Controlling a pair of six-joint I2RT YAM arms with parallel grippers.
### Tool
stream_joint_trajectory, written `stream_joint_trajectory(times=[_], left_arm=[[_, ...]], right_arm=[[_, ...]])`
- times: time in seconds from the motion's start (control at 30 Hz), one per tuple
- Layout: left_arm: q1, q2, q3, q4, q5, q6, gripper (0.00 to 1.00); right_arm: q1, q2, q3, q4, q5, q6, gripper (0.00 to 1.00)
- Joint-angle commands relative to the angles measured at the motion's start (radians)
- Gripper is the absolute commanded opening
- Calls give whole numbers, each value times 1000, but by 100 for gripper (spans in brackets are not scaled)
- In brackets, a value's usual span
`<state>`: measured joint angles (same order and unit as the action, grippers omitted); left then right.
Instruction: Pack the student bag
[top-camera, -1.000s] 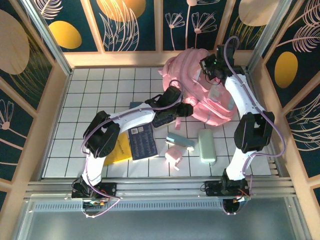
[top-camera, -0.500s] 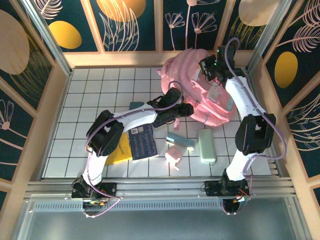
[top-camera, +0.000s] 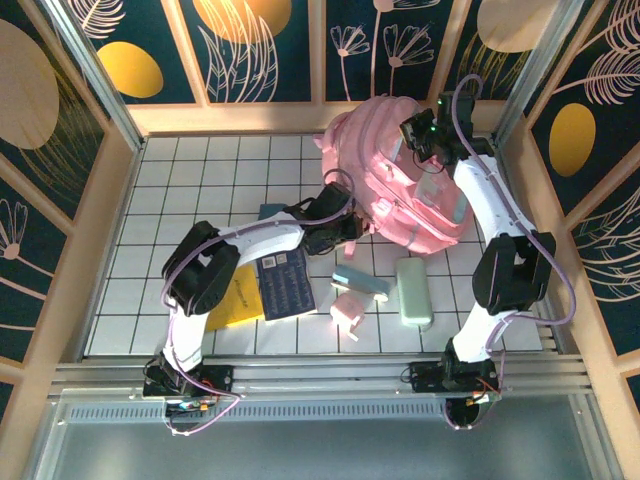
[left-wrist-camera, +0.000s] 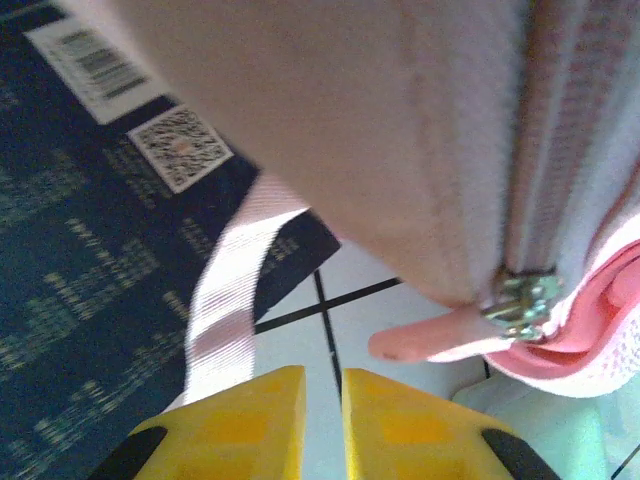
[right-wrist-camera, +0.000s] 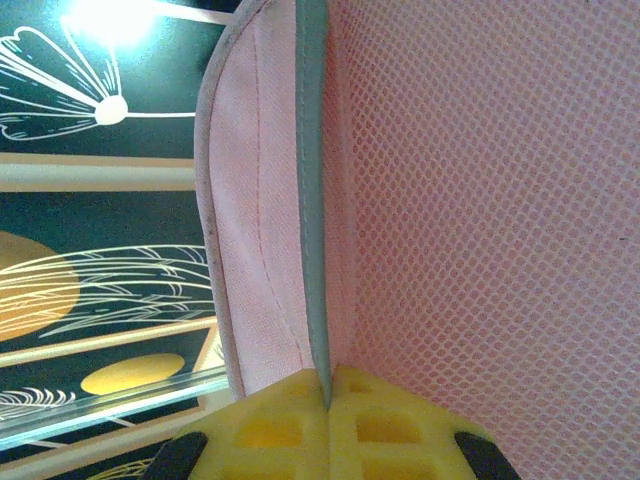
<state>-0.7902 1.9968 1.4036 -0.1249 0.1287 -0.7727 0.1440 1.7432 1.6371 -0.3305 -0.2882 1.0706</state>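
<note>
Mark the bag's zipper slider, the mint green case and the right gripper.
student bag zipper slider (left-wrist-camera: 522, 300): left wrist view, metal slider body.
mint green case (top-camera: 413, 291): top external view, middle of its top face.
right gripper (right-wrist-camera: 326, 384): right wrist view, midway between its fingertips.

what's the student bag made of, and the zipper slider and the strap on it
The student bag looks like matte pink woven fabric; a fine weave shows in the left wrist view. Its mesh panel looks like soft netting, going by the rows of small holes. The zipper slider seems to be metal: silvery and glinting. The strap looks like ribbed woven webbing, probably synthetic.
</note>
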Motion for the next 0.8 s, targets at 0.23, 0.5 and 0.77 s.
stream_joint_trajectory(times=[0.23, 0.5, 0.77], left_arm=[[42, -95, -63, 25, 18, 143, 12], [39, -123, -78, 79, 29, 234, 58], [3, -64, -6, 49, 20, 237, 55]], right_arm=[[-1, -81, 15, 123, -29, -89, 0], [18, -62, 46, 82, -42, -91, 0], [23, -51, 52, 77, -43, -63, 0]])
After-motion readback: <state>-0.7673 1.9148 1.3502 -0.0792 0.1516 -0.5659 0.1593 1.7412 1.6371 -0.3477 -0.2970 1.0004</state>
